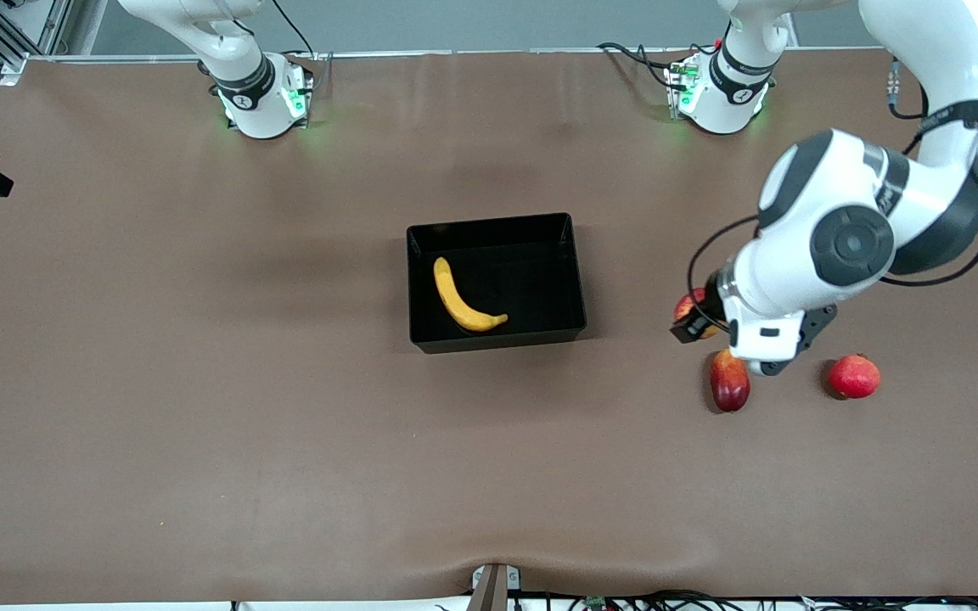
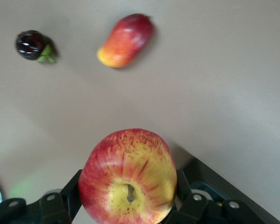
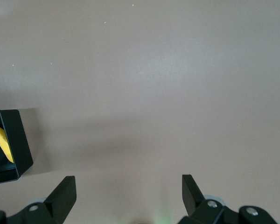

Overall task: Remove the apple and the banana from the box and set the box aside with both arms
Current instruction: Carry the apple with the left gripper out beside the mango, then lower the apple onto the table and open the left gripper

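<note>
On the brown tabletop (image 1: 200,382) in the front view, the black box (image 1: 496,222) sits mid-table with the banana (image 1: 461,299) lying inside it. Toward the left arm's end, the left hand (image 1: 693,321) hangs above the tabletop grasping the apple (image 1: 688,303), largely masked by the arm; the mango (image 1: 729,381) and pomegranate (image 1: 854,376) lie nearer the camera, apart from each other. No legible writing appears on any item. The left wrist view confirms the apple (image 2: 128,179) clamped between the fingers (image 2: 183,183), and adds a small dark fruit (image 2: 31,45) near the mango (image 2: 126,40), unseen from the front. The right wrist view shows the right hand (image 3: 128,196) released, jaws spread over bare tabletop, a box corner (image 3: 11,142) with banana (image 3: 2,142) at its edge; that arm waits.
</note>
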Controlling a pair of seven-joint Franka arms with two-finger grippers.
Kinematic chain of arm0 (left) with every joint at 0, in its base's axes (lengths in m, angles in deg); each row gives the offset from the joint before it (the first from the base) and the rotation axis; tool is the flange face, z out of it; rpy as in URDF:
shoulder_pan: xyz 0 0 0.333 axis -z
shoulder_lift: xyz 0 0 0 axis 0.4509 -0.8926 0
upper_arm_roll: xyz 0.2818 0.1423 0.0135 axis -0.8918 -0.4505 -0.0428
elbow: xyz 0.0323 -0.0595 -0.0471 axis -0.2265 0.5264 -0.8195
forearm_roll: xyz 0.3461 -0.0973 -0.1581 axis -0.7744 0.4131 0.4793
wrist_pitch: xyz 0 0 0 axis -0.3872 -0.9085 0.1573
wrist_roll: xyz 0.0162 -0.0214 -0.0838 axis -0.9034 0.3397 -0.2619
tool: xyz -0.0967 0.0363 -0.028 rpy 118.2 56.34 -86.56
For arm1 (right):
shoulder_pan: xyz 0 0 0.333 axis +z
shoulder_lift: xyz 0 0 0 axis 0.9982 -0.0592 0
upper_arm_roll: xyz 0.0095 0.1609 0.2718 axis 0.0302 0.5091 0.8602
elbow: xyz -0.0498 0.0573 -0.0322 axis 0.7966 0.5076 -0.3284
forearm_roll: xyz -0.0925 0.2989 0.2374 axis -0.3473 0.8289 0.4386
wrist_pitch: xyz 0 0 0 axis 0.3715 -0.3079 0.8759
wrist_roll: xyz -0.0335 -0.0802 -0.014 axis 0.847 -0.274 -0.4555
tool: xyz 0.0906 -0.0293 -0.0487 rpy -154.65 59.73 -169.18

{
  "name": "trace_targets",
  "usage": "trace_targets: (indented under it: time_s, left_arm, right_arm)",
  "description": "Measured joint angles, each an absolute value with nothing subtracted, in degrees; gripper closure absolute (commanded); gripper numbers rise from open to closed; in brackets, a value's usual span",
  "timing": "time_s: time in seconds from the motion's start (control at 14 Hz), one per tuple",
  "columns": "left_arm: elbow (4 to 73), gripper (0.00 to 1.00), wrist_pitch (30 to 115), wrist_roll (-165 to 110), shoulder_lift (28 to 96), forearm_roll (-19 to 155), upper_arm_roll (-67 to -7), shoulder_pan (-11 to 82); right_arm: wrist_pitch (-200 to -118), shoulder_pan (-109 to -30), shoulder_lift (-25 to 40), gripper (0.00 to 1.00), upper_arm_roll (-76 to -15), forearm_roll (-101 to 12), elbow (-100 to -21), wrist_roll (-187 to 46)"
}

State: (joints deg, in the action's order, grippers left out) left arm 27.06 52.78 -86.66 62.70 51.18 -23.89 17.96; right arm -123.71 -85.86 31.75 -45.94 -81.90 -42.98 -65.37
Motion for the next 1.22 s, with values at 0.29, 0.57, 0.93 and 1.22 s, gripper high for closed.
trace_targets:
  time_s: [0.29,0.57,0.93,1.22]
  left_arm:
    - [41.44,1.0,62.8,-79.02,65.06,48.95,-23.84,10.45]
    - [59.14,1.0,80.58,-72.28,69.96,46.59,-23.9,4.92]
    - [71.1,1.0,96.2,-71.38,71.14,39.31,-23.92,1.35]
    - [75.52,1.0,102.42,-71.05,71.12,37.54,-23.95,0.56]
  right_arm:
    - [-123.71,-85.87,31.75,0.0,-46.0,-81.9,-42.98,-65.37]
    - [-123.71,-85.87,31.75,0.0,-46.0,-81.9,-42.98,-65.37]
    - [-123.71,-85.88,31.75,0.0,-46.04,-81.9,-42.98,-65.37]
    - [-123.7,-85.88,31.75,0.0,-46.04,-81.9,-42.98,-65.37]
